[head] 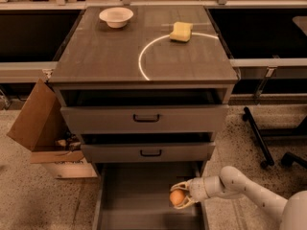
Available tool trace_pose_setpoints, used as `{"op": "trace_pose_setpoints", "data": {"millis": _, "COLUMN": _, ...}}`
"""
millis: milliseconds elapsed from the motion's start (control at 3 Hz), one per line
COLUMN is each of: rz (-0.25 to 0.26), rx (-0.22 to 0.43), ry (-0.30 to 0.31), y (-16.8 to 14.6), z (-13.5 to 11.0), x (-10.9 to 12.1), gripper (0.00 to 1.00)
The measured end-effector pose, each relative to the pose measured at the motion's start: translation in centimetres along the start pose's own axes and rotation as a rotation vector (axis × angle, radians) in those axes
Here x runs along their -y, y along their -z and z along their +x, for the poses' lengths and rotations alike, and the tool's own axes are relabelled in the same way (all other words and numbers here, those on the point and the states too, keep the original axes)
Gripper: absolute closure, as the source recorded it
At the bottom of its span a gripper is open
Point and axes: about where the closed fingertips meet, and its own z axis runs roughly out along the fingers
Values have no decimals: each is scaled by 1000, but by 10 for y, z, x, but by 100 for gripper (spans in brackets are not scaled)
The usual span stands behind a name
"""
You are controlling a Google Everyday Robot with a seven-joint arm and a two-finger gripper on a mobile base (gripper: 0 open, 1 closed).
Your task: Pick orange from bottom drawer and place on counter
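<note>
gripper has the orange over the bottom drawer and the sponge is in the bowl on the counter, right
No: the sponge is not in the bowl; it lies apart from it on the counter, on the white arc, as the camera view shows. The gripper has the orange over the bottom drawer.
</note>
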Motion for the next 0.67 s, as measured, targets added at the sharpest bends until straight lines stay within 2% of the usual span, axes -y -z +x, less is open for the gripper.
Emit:
{"op": "trace_pose_setpoints", "data": {"millis": 333, "rz": -11, "rx": -19, "ry": 27, "y": 10, "z": -36, "x": 10, "gripper": 100}}
{"op": "trace_pose_setpoints", "data": {"millis": 667, "rz": -41, "rx": -79, "ry": 52, "y": 22, "z": -91, "x": 16, "gripper": 100}}
